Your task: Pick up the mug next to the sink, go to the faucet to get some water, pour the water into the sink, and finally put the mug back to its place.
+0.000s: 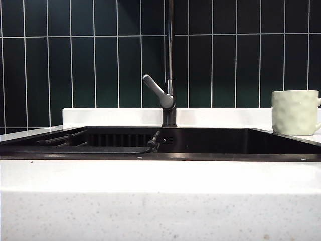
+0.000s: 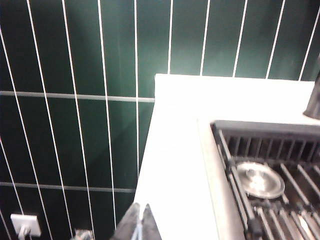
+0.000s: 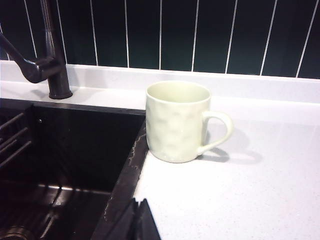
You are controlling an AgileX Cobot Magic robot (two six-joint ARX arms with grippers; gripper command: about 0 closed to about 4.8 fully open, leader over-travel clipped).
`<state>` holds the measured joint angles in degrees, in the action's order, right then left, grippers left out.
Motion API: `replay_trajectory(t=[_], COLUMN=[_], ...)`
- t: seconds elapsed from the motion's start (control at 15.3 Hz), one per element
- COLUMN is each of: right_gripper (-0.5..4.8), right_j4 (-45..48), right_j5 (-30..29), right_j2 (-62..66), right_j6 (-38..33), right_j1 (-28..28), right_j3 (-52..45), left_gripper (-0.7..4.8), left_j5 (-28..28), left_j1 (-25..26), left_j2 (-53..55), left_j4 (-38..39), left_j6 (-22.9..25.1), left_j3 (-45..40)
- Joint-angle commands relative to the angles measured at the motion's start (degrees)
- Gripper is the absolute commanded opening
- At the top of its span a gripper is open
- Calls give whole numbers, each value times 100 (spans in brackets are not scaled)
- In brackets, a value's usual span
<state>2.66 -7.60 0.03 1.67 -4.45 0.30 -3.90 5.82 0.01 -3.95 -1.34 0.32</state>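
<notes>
The mug (image 3: 178, 122) is standing upright on the worktop (image 3: 260, 185) beside the sink (image 3: 75, 150) (handle facing right); the left gripper (image 2: 138, 222) and right gripper (image 3: 136, 220) are hovering closed, holding nothing.

Dark green wall tiles (image 1: 95, 70), white countertop (image 1: 160, 201)

No text, label, brand, number or sign showing legibly in any view. Mug (image 3: 178, 122) showing plain dimpled surface, nothing printed. Faucet (image 1: 168, 95), sink (image 1: 210, 141) and countertop (image 1: 160, 201) carrying no markings. Dark wall tiles (image 1: 95, 65) showing only pale grout lines. Small white wall fitting (image 2: 23, 224) in left wrist view appearing too blurred for any lettering.
</notes>
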Motion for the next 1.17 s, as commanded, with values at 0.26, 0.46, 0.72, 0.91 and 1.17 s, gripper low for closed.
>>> replay_trajectory(t=[0.26,0.46,0.72,0.91,1.17], right_gripper=[-1,-2,-2,-3,-2], right_j4=[37,83,-420,-863,-728], right_j5=[2,232,901,920,1056], right_j2=[-7,-7,87,780,2269], right_j6=[-188,-295,-1200,-1163,-876], right_j1=[2,2,-4,-11,-9], right_j3=[-22,9,726,1530,2140], left_gripper=[-2,-2,-3,-3,-5], left_j5=[-20,-37,-293,-564,-1158], left_j1=[9,9,9,9,-7], left_j2=[2,2,7,365,1847], left_j4=[42,57,581,730,573], left_j6=[-17,-17,140,234,280], left_j3=[9,33,662,1178,1611])
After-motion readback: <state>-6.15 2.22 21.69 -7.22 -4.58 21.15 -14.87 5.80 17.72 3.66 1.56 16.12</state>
